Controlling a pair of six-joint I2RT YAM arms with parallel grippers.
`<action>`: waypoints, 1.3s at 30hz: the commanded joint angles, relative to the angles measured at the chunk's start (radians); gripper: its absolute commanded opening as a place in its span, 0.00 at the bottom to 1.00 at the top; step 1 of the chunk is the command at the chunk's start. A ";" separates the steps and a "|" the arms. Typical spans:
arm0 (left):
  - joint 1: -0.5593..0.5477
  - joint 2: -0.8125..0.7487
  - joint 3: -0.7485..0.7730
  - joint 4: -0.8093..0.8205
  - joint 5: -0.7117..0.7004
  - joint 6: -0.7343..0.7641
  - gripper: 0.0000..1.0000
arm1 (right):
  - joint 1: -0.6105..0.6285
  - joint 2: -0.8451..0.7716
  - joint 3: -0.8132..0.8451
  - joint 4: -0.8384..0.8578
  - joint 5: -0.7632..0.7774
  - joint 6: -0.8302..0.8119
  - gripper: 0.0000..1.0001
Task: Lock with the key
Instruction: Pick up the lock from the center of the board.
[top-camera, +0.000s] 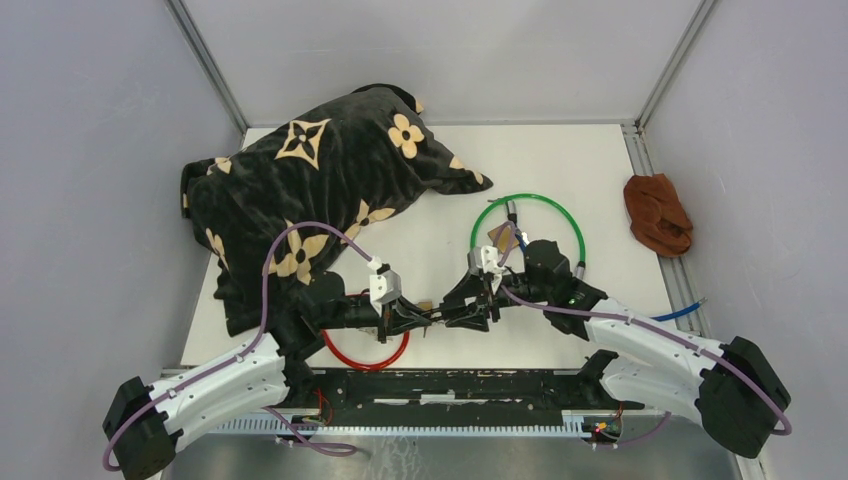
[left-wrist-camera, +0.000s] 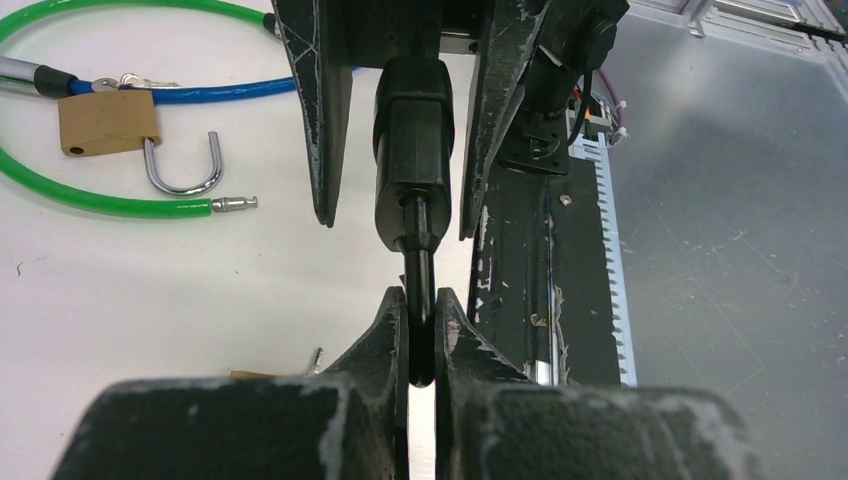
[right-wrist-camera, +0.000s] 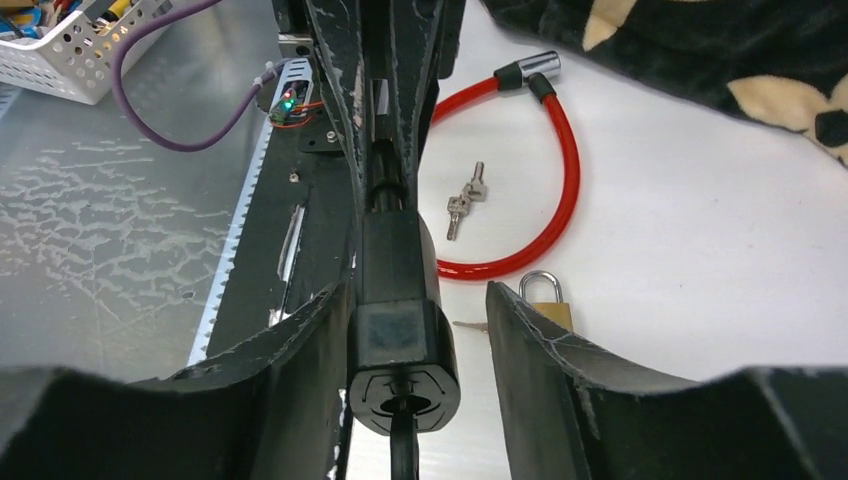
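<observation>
Now blocky black lock (right-wrist-camera: 398, 300), hexagonal end, between parted right jaws; left jaws clamp its stem (left-wrist-camera: 420, 278)

The white tabletop (top-camera: 560, 160) carries a black blanket (top-camera: 320, 190) with cream flowers, bunched over its far left. Right of centre a green cable (top-camera: 528, 196) lies in a loop. Inside it, 1 brass padlock (left-wrist-camera: 108, 122) rests with its shackle open, just beside a blue cable (left-wrist-camera: 230, 93). Near the front edge a red cable (right-wrist-camera: 572, 170) curls around a small bunch of keys (right-wrist-camera: 465, 200). A 2nd padlock (right-wrist-camera: 548, 308) sits just outside that loop.
</observation>
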 joint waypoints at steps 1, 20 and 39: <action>0.006 -0.028 0.027 0.137 0.031 0.040 0.02 | 0.003 -0.032 -0.010 0.037 0.038 0.007 0.55; 0.076 -0.086 0.043 0.128 -0.007 -0.056 0.33 | -0.031 -0.126 -0.100 0.444 -0.007 0.300 0.00; 0.094 -0.084 0.037 0.202 0.020 -0.174 0.21 | -0.031 -0.044 -0.099 0.686 -0.009 0.434 0.00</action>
